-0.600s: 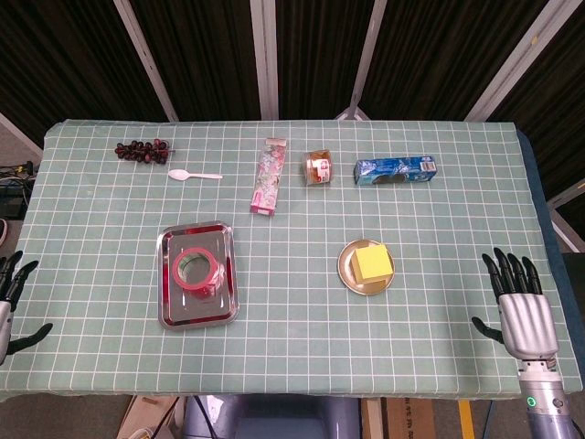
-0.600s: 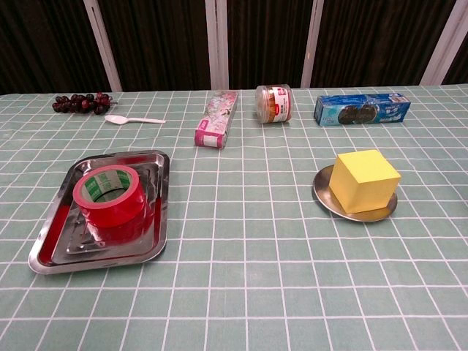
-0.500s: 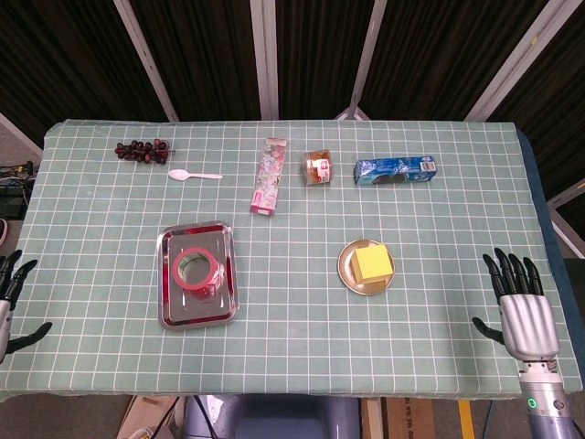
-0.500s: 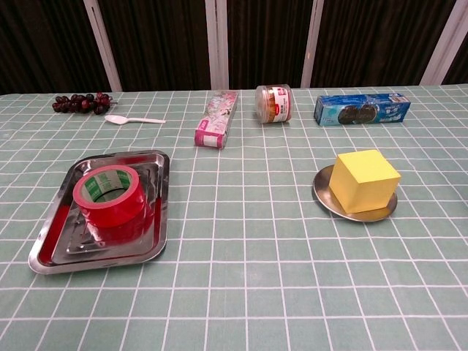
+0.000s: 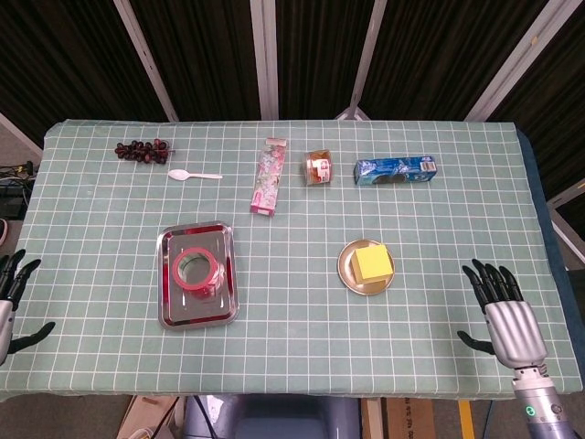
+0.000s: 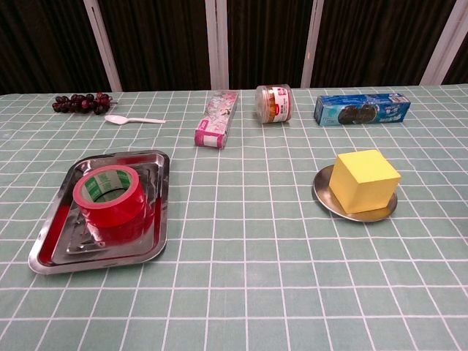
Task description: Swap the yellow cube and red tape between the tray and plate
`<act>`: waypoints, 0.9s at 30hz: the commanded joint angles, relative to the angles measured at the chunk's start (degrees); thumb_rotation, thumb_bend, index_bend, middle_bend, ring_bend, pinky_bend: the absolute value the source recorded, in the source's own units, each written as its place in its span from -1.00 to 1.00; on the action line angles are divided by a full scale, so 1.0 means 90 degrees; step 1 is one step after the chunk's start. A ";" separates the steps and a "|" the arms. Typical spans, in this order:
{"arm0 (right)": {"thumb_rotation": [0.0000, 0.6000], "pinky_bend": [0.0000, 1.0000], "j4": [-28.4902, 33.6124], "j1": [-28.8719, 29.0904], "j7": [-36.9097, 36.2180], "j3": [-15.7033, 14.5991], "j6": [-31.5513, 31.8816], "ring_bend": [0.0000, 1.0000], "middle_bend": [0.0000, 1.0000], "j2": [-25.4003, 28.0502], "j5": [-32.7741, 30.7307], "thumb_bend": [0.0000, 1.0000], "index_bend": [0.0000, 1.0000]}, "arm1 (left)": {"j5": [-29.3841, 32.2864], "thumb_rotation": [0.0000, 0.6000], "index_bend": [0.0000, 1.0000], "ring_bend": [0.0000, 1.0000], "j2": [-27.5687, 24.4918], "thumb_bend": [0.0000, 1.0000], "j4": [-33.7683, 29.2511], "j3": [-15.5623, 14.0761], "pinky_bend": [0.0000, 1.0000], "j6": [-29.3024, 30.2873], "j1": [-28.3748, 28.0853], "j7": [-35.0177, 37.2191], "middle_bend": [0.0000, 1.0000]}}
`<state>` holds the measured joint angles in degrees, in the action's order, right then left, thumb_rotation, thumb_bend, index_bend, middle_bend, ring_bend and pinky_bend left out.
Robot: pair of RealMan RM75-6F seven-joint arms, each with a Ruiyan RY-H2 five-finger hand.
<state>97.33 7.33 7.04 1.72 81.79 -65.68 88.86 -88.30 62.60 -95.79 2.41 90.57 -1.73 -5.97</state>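
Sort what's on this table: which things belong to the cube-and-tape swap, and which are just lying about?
Belongs to the job:
yellow cube on the plate
red tape in the tray

Just lying about, along the far side:
grapes
white spoon
pink box
jar
blue cookie pack

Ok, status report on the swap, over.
Both robot hands open: left, right. Red tape in tray, yellow cube on plate. Nothing blocking.
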 commanded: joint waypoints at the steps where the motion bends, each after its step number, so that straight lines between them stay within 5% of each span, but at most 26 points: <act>1: 1.00 -0.97 0.0166 0.0128 -0.0188 -0.0076 -0.0306 -0.98 -1.00 0.0089 0.0020 -0.77 -0.96 | 0.0027 1.00 -0.74 -1.00 -0.0025 -0.92 -0.0010 0.0026 -1.00 0.0070 0.0031 0.0039 -1.00; 10: 1.00 -0.97 0.1114 0.1184 0.0034 0.0265 -0.1966 -0.99 -1.00 0.0699 -0.0512 -0.78 -0.95 | 0.0101 1.00 -0.74 -1.00 0.0023 -0.92 -0.0030 0.0035 -1.00 -0.0008 0.0008 -0.0093 -1.00; 19: 1.00 -0.97 0.1143 0.2488 0.1034 0.0900 -0.3446 -0.99 -1.00 0.0297 -0.2171 -0.78 -0.95 | 0.0395 1.00 -0.74 -1.00 0.0060 -0.92 0.0006 0.0162 -1.00 -0.0057 -0.0003 -0.0198 -1.00; 27: 1.00 -0.97 0.0812 0.3257 0.1810 0.1024 -0.3871 -0.98 -1.00 -0.0166 -0.3349 -0.78 -0.96 | 0.0443 1.00 -0.74 -1.00 0.0073 -0.92 -0.0003 0.0194 -1.00 0.0057 0.0053 -0.0279 -1.00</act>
<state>105.90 34.87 21.48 10.40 48.13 -65.69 60.76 -84.33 63.25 -95.82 4.15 91.09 -1.27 -8.46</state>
